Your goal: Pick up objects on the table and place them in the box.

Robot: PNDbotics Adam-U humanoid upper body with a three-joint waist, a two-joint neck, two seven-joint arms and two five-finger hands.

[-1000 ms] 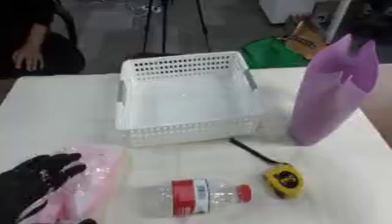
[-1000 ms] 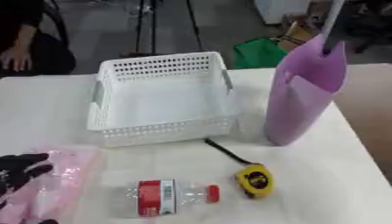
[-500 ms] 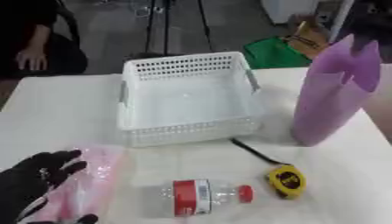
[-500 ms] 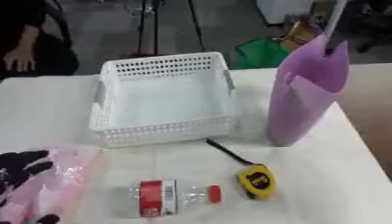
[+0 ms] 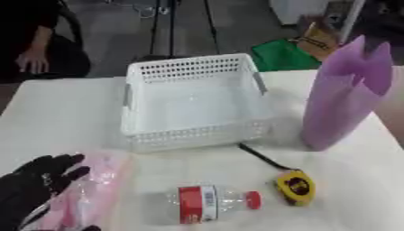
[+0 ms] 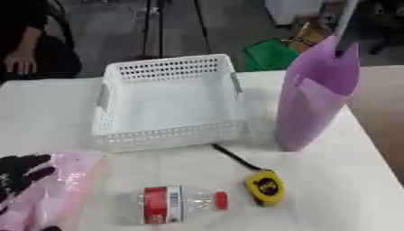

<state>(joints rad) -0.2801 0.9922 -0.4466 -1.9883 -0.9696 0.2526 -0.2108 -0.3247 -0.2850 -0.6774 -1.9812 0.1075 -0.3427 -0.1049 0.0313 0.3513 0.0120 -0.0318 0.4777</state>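
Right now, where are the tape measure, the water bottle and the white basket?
tape measure [image 5: 296,186], left eye view, on its yellow case.
water bottle [image 5: 197,204], left eye view, on its red label.
white basket [image 6: 166,136], right eye view, on its near wall.

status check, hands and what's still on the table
Left hand open on the pink bag, lower left. Right hand not in view. White basket empty; bottle, yellow tape measure and purple bag on table. Nothing blocking.
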